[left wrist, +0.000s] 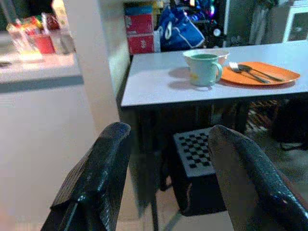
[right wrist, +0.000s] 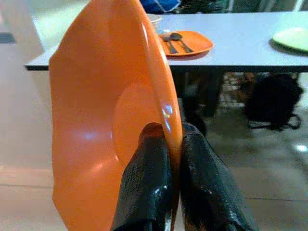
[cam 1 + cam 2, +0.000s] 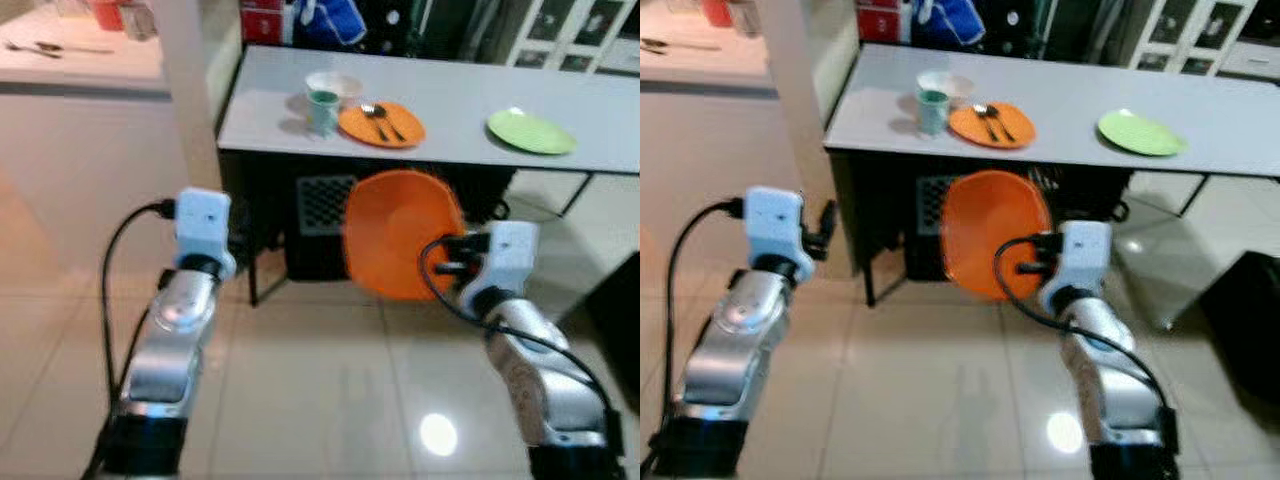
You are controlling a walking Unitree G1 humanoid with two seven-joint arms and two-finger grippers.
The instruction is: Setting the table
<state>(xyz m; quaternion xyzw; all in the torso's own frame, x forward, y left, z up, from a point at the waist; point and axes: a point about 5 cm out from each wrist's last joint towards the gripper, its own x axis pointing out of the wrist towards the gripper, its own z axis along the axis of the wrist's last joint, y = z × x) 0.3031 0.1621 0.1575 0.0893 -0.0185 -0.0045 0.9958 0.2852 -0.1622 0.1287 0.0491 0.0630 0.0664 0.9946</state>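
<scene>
My right gripper point(image 2: 174, 144) is shut on the rim of an orange bowl point(image 3: 400, 232), held on edge in front of the grey table point(image 3: 450, 120). On the table lie an orange plate point(image 3: 380, 124) with a spoon and fork point(image 3: 383, 120), a green cup point(image 3: 322, 108) beside a white bowl point(image 3: 336, 85), and a green plate point(image 3: 531, 132) further right. My left gripper point(image 1: 168, 159) is raised at the left, open and empty, pointing toward the table's left end.
A pale pillar point(image 3: 185, 90) stands left of the table. A counter point(image 3: 80, 60) with utensils lies at the far left. Under the table sit a black checkered crate point(image 3: 322, 205) and a dark bag point(image 2: 272, 101). Shiny tiled floor point(image 3: 330, 390) lies between me and the table.
</scene>
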